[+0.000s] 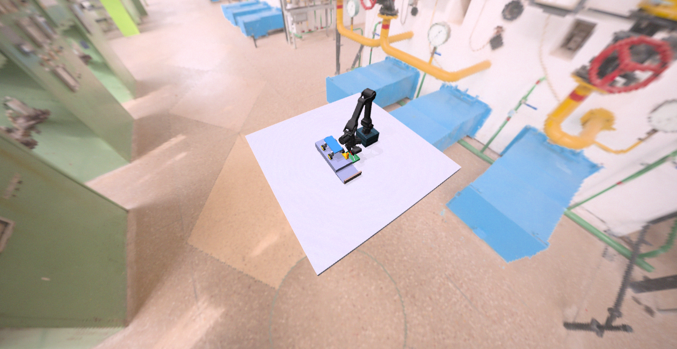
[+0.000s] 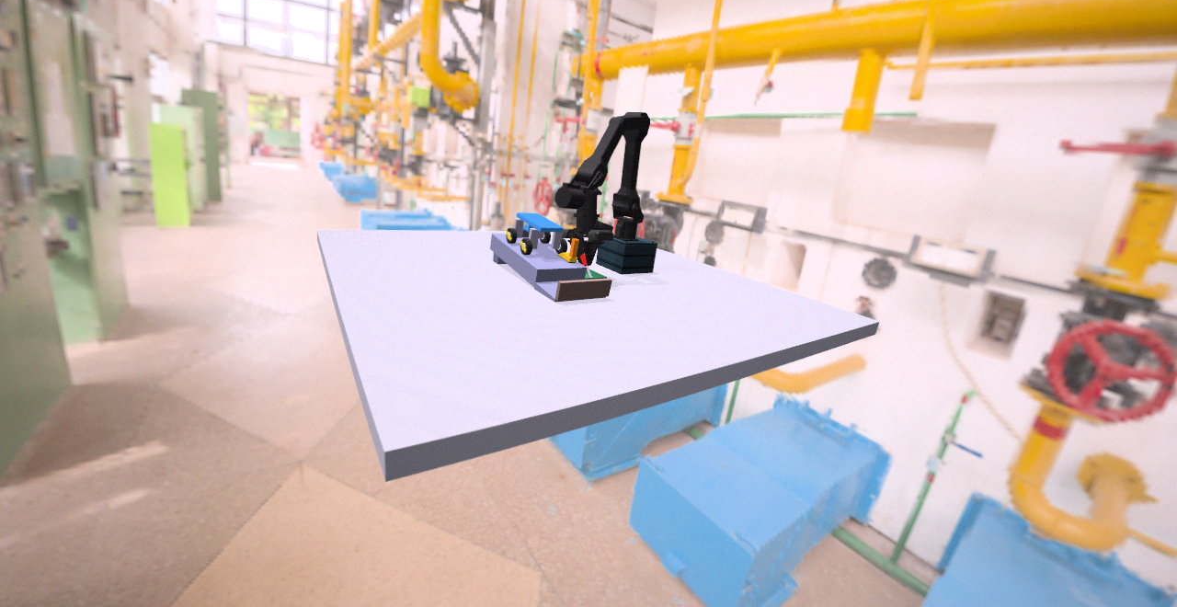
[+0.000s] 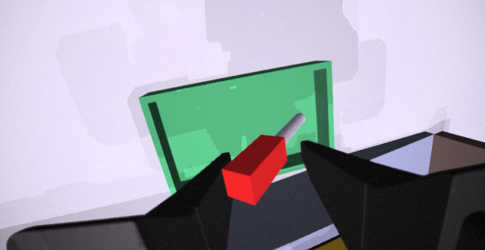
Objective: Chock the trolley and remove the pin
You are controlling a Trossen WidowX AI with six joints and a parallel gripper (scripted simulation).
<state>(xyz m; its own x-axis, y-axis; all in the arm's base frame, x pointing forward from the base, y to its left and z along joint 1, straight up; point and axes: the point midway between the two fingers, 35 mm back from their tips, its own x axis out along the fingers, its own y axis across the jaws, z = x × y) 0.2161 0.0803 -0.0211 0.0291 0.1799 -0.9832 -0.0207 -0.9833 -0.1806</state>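
Note end effector (image 1: 351,151) (image 2: 585,254) (image 3: 265,154) approx. half open, not clamped, w/ red-headed stop pin (image 1: 351,154) (image 2: 584,259) (image 3: 255,167) tilted betw. fingers, head by one finger, shaft over green tray (image 1: 356,158) (image 2: 596,275) (image 3: 235,106); can't tell if tip touches tray. See trolley (image 1: 334,144) (image 2: 539,222) upright on ramp (image 1: 338,164) (image 2: 526,261), nearer bench's (image 1: 378,195) (image 2: 576,356) (image 3: 57,7) far edge than near corner in ext. view, w/ yellow chock (image 1: 346,155) (image 2: 573,251) (image 3: 331,244) just beside downhill wheel, contact unclear.

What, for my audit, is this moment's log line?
gripper: open; pin: tilted, over tray, between fingers; chock: beside trolley; trolley: on ramp
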